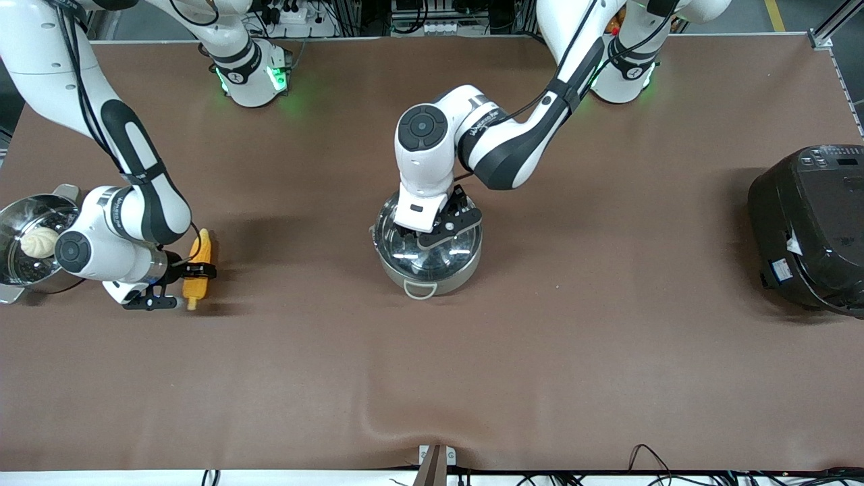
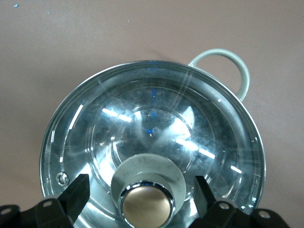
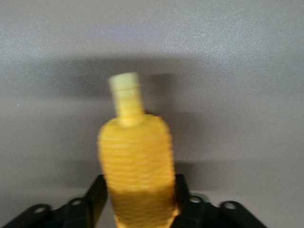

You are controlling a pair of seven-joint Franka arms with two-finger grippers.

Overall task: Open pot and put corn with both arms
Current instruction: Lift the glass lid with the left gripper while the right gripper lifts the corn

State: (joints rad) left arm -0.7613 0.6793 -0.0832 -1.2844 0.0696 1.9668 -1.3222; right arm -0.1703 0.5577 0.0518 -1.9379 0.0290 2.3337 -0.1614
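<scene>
**Table inventory: pot, corn cob and two claws**

- Pot (image 1: 428, 260): round shiny stainless-steel pot with pale loop handles, on the brown table (image 1: 607, 337) near its middle. One loop handle (image 1: 420, 290) faces the front camera. The glass lid (image 2: 152, 142) sits on the rim, closed; its copper-coloured knob (image 2: 146, 204) stands at the lid's centre.

- Left claw (image 1: 432, 233): black two-finger claw on the white arm from the left base, down over the lid. In the left wrist view its fingers (image 2: 76, 192) stand spread on either side of the knob, with a gap to the knob on each side; nothing pinched.

- Corn (image 1: 198, 270): one yellow-orange tapered cob lying on the table toward the right arm's end, well apart from the pot. Long axis runs roughly toward and away from the front camera, slightly slanted; the short pale stub stem (image 3: 126, 90) points toward the front camera, the tapered tip toward the robot bases.

- Right claw (image 1: 196, 271): black, low at the table, fingers (image 3: 95, 199) straddling the cob across its middle, one on each side and against its flanks. The cob lies on the table, not raised.

- Steel steamer pot (image 1: 27, 239) holding a white bun (image 1: 39, 241): at the table edge by the right arm.

- Big black rice cooker (image 1: 813, 226): at the left arm's end of the table
</scene>
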